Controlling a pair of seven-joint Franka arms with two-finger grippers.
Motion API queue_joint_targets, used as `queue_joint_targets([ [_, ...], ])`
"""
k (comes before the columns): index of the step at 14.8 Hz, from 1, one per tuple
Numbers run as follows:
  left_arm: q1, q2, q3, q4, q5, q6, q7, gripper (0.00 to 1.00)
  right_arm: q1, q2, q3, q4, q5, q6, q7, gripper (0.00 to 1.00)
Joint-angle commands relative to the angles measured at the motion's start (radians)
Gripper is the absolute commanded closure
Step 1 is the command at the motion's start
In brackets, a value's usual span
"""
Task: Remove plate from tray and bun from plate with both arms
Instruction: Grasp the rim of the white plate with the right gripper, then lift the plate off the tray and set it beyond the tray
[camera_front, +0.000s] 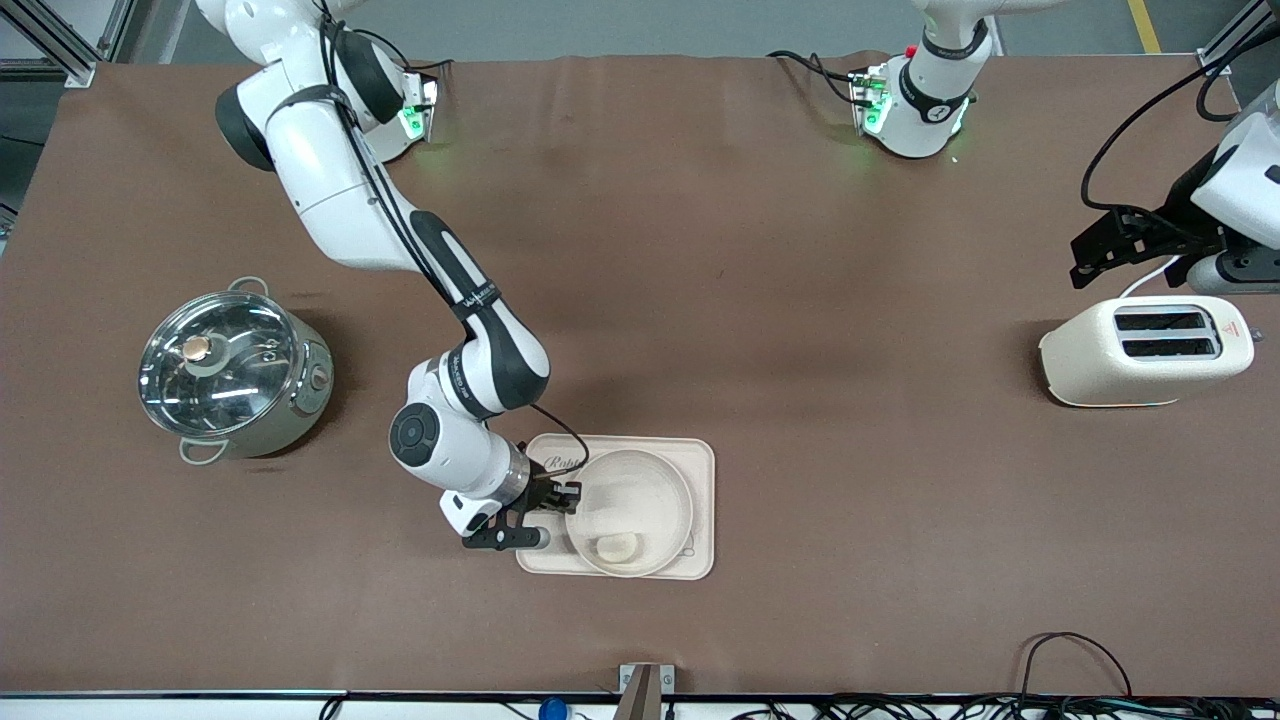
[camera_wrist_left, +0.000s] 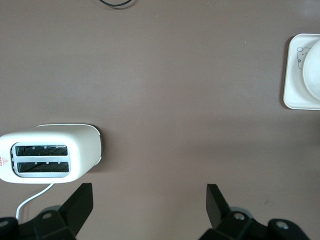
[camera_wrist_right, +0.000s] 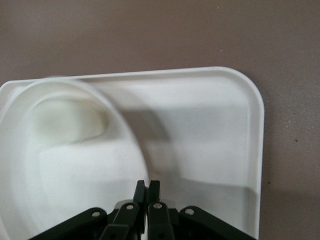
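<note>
Front view puts the plate (camera_front: 630, 510) on the rectangular cream tray (camera_front: 700, 455), which lies on the brown table (camera_front: 760, 300) near the front camera's edge. The plate covers most of the tray, and the bun (camera_front: 617, 546) shows as a pale lump in the part of the plate nearest the front camera. The right gripper (camera_front: 562, 497) is at the plate's rim on the side toward the right arm's end of the table. In the right wrist view its fingers (camera_wrist_right: 141, 192) are pressed together on the plate's thin rim (camera_wrist_right: 127, 130), with the bun (camera_wrist_right: 70, 122) lying in the plate and the tray (camera_wrist_right: 220, 125) below. The right arm reaches down from its base along a long diagonal, elbow bent above the table, wrist turned so the gripper points mostly down, at the plate.

Toward the right arm's end stands a steel pot (camera_front: 235, 375) with a glass lid, well apart from the tray. Toward the left arm's end sits a cream toaster (camera_front: 1145, 350), slots up. The left gripper (camera_wrist_left: 150, 200) hangs over the table near the toaster (camera_wrist_left: 47, 157), its fingers spread wide and holding nothing; the left arm waits there. The left wrist view also catches a corner of the tray (camera_wrist_left: 295, 75) off at its edge.
</note>
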Motion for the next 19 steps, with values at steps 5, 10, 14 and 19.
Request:
queue_joint_targets([
  [5, 0.004, 0.009, 0.002, 0.023, -0.007, -0.020, 0.016, 0.00, -0.029, -0.115, 0.008, -0.031, 0.009, -0.127, -0.077, 1.00],
  [10, 0.004, 0.009, 0.002, 0.022, -0.006, -0.020, 0.017, 0.00, -0.023, -0.352, 0.012, -0.293, 0.014, -0.222, -0.132, 1.00],
  [14, 0.004, 0.009, 0.002, 0.017, -0.006, -0.021, 0.017, 0.00, 0.049, -0.565, 0.014, -0.643, 0.014, -0.068, -0.146, 1.00],
  [19, 0.004, 0.009, 0.002, 0.016, -0.006, -0.023, 0.017, 0.00, 0.123, -0.651, 0.015, -0.904, 0.017, 0.139, -0.155, 1.00],
])
